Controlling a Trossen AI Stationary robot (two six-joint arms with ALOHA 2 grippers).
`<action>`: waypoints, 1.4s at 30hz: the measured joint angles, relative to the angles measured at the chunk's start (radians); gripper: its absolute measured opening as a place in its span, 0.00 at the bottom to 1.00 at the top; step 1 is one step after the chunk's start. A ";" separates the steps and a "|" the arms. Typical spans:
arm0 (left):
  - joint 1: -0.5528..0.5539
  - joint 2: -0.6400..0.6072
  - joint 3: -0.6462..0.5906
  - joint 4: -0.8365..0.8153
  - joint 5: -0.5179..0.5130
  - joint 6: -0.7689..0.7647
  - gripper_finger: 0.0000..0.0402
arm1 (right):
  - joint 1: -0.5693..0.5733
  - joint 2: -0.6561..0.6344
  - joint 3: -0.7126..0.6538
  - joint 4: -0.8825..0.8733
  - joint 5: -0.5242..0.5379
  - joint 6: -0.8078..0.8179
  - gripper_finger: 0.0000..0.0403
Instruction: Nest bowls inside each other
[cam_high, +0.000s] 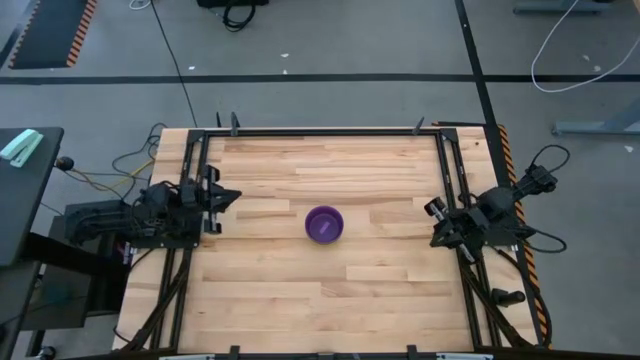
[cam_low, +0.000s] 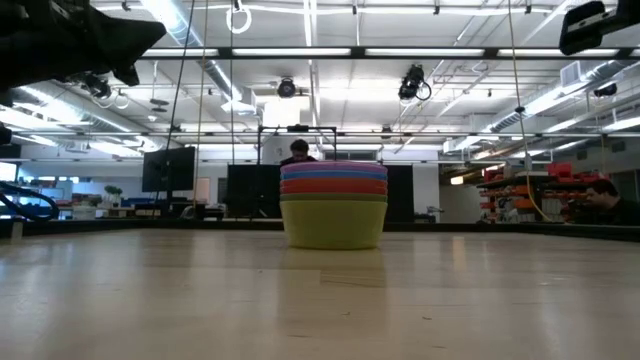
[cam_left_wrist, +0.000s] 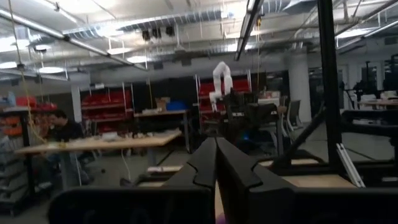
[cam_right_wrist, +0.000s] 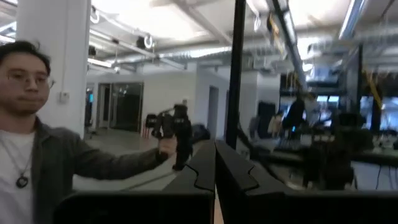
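The bowls stand nested in one stack (cam_high: 324, 224) at the table's middle. From above only the purple bowl shows, on top. The low view shows the stack (cam_low: 333, 205) from the side: a yellow bowl at the bottom on the table, with orange, pink, blue and purple rims above it. The green bowl's rim shows just above the yellow bowl. My left gripper (cam_high: 232, 196) is shut and empty at the table's left edge; its fingertips meet in the left wrist view (cam_left_wrist: 216, 140). My right gripper (cam_high: 432, 209) is shut and empty at the right edge, as the right wrist view (cam_right_wrist: 214, 144) shows.
A black metal frame (cam_high: 320, 131) runs round the table's far, left and right sides. The wooden top (cam_high: 330, 300) is bare all round the stack. A person (cam_right_wrist: 25, 124) stands beyond the table in the right wrist view.
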 joint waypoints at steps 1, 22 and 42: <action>0.000 0.000 0.000 -0.011 0.000 -0.009 0.03 | 0.000 0.000 0.000 -0.017 0.000 0.007 0.02; 0.000 0.000 -0.001 -0.183 -0.001 -0.086 0.05 | 0.000 0.000 0.000 -0.263 0.000 0.160 0.03; 0.000 0.000 -0.001 -0.323 -0.019 -0.154 0.07 | 0.000 0.000 0.000 -0.280 0.000 0.190 0.03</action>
